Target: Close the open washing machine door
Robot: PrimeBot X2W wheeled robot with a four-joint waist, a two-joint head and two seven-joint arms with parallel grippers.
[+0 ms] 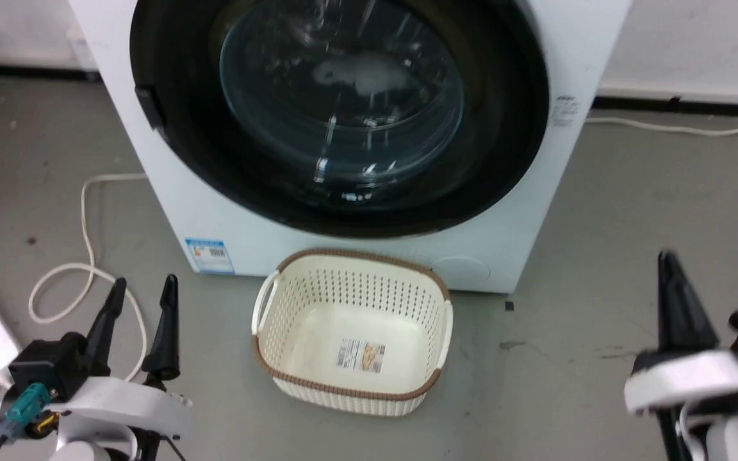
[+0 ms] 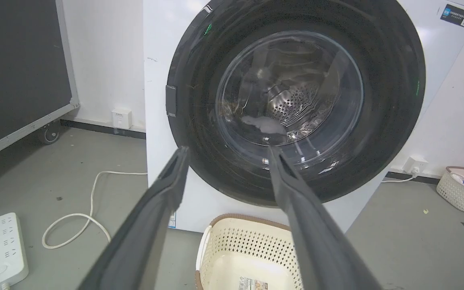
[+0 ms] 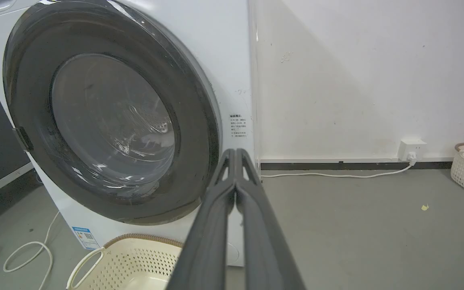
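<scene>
The door (image 1: 343, 109) looks already shut, its black rim flush on the washer's (image 1: 215, 218) white front, so little or nothing seems left to do. The left gripper (image 1: 145, 282) hangs low with jaws wide and empty. The right gripper (image 3: 236, 152) has its fingers pressed together on nothing. A basket (image 1: 350, 288) stands on the grey floor (image 1: 599, 211) just before the washer, with a cable (image 1: 87, 224) nearby.

No legible text; washer sticker (image 1: 209, 255), basket label (image 1: 360, 355) too small to read.
</scene>
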